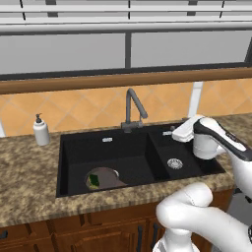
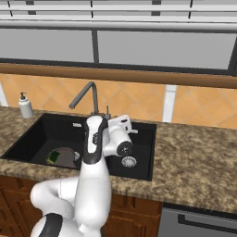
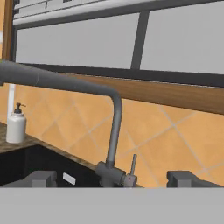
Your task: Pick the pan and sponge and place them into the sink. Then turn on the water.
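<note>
Black and double-bowled, the sink [image 1: 74, 152] sat sunk in a speckled granite counter [image 1: 29, 197]; the pan [image 1: 104, 178] lay on the floor of its larger basin with the green sponge [image 1: 94, 181] resting inside it; the smaller basin held a bare silver drain [image 1: 174, 163]; a grey gooseneck faucet [image 1: 132, 109] rose behind the divider, its thin lever [image 3: 133, 165] upright beside the base, and no stream fell from the spout; the gripper [image 3: 111, 180] hung near the faucet base, fingers spread wide and holding nothing; a white soap dispenser [image 1: 41, 130] stood well apart on the counter to the left.
</note>
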